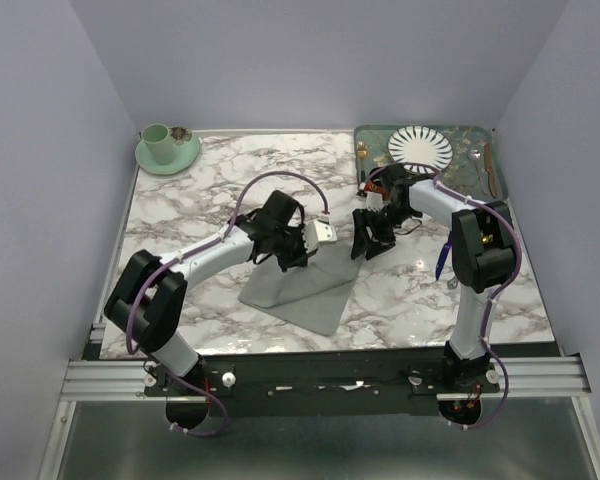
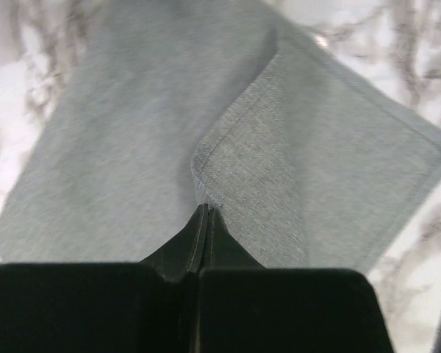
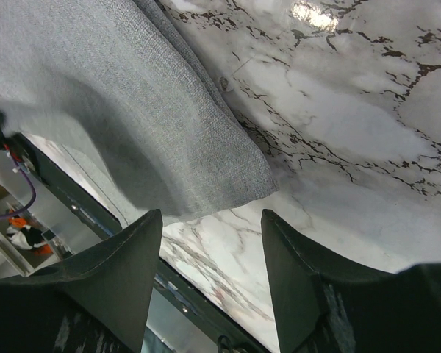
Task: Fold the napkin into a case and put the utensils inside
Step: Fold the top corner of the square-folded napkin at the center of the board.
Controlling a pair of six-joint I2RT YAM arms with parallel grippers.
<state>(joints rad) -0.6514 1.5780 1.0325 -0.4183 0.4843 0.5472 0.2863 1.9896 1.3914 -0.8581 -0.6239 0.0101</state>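
In the upper left corner of the top view a mint cup [image 1: 160,143] stands on its saucer. Left of centre the left gripper [image 1: 285,245] has its fingers pressed together on a hem of the napkin [image 1: 302,292] — a corner flap is raised over the grey cloth, which lies low-centre on the marble table [image 1: 210,195]. Just right, the right gripper [image 1: 368,240] hangs with fingers spread wide, holding nothing — the napkin's corner lies just beyond them. A blue-handled utensil [image 1: 441,262] lies beside the right arm; the tray [image 1: 475,133] with the striped plate [image 1: 420,147] fills the upper right.

We see the grey napkin [image 1: 305,290] lying partly folded on the table's [image 1: 200,190] near middle, one corner lifted, a blue-handled utensil [image 1: 440,260] to its right.
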